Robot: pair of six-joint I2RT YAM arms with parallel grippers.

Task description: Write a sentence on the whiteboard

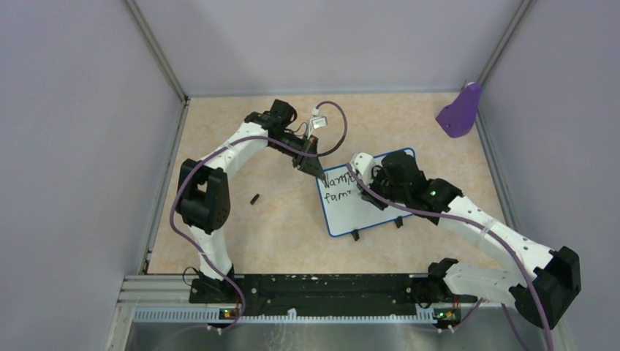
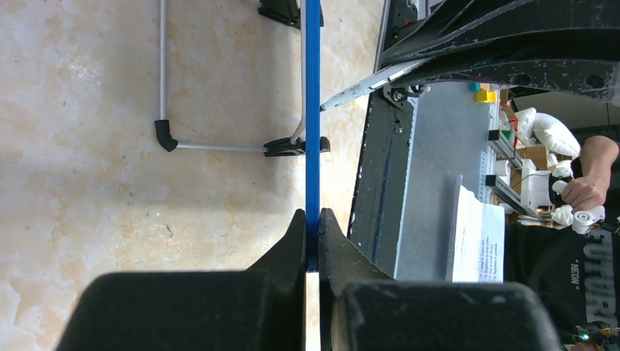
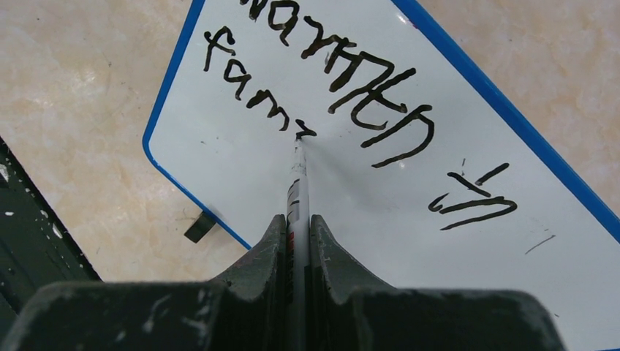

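The whiteboard (image 1: pixel 347 208) is held tilted over the tan table, blue-rimmed, two black feet on its near edge. My left gripper (image 1: pixel 311 162) is shut on its far left corner; the left wrist view shows the blue rim (image 2: pixel 313 146) pinched edge-on between the jaws of that left gripper (image 2: pixel 313 241). My right gripper (image 3: pixel 297 227) is shut on a white marker (image 3: pixel 298 183), its tip touching the whiteboard (image 3: pixel 380 212) at the end of "fam". The sentence (image 3: pixel 351 95) reads "warmth in" above "fam" in black; the sentence (image 1: pixel 341 186) is partly hidden by the right arm overhead.
A small black cap (image 1: pixel 254 198) lies on the table left of the board. A purple scoop-shaped object (image 1: pixel 460 111) leans in the far right corner. Grey walls close in three sides; the black base rail (image 1: pixel 322 289) runs along the near edge.
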